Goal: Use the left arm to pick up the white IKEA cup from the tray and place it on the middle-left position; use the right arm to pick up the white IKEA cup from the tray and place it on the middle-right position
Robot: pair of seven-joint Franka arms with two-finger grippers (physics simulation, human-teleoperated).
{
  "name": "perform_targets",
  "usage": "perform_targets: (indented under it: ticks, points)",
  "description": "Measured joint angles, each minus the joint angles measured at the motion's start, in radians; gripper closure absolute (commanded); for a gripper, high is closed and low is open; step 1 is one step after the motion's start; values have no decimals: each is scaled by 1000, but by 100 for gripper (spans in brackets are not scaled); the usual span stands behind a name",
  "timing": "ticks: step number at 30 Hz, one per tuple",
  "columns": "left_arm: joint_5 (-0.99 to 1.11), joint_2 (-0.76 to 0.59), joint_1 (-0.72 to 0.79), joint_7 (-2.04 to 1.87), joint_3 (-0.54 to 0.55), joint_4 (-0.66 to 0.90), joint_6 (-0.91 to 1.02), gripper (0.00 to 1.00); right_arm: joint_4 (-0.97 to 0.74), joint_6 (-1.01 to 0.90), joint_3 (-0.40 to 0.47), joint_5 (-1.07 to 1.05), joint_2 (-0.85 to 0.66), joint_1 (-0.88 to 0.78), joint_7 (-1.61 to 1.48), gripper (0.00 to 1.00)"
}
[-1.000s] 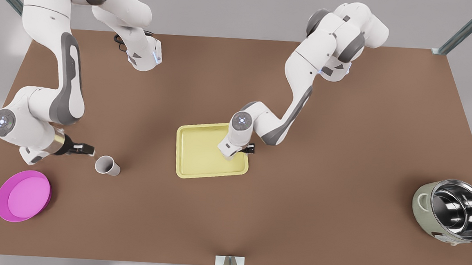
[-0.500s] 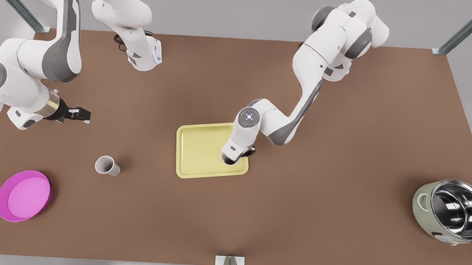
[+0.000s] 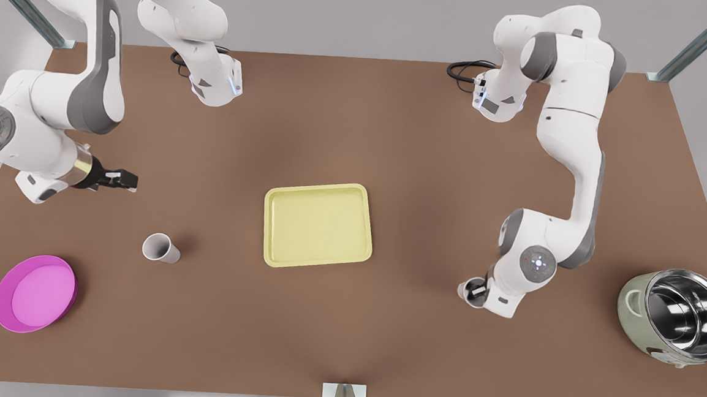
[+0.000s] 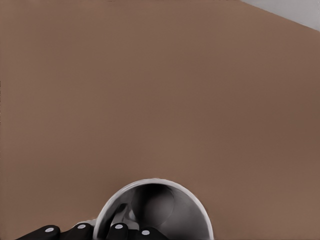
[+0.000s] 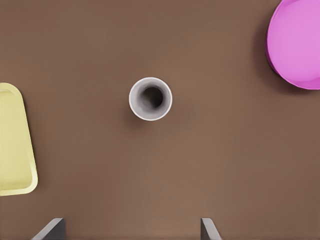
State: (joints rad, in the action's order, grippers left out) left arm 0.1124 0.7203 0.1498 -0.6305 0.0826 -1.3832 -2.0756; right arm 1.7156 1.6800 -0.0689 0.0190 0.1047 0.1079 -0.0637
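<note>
One white cup (image 3: 159, 248) stands upright on the brown table at the front view's left, between the pale yellow tray (image 3: 318, 224) and the magenta dish. My right gripper (image 3: 122, 179) hangs open above and behind it; the right wrist view looks down on this cup (image 5: 150, 98), with the gripper (image 5: 130, 231) spread wide. At the front view's right, past the tray, my left gripper (image 3: 473, 292) is shut on the second white cup (image 3: 471, 290), low over the tabletop. In the left wrist view the black fingers (image 4: 117, 229) pinch that cup's rim (image 4: 155, 207).
A round magenta dish (image 3: 34, 292) lies near the front view's left corner, also in the right wrist view (image 5: 297, 45). A pale green cooker with a steel bowl (image 3: 678, 316) sits at the far right. The tray's edge (image 5: 12, 145) lies beside the standing cup.
The left gripper carried its cup off the tray to the tabletop at the front view's right. The right gripper drew up and back from the standing cup.
</note>
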Motion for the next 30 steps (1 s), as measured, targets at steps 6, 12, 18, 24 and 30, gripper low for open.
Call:
perform_targets:
  ticks: [6, 12, 18, 24, 30]
  points:
    - [93, 85, -10, 139, -6, 23, -80, 100, 0, 3, 0, 1, 2, 1, 2, 0]
    - [105, 120, -15, 245, -14, 31, -136, 0, 0, 4, 0, 0, 2, 1, 4, 0]
    - [40, 109, -18, 418, -16, 44, -155, 0, 0, 4, 0, 0, 2, 1, 5, 0]
    - [77, 99, -28, 510, -33, 45, -132, 0, 0, 4, 0, 1, 2, 1, 6, 0]
    - [47, 29, -20, 566, -21, 117, 5, 0, 0, 5, 0, 1, 2, 1, 6, 0]
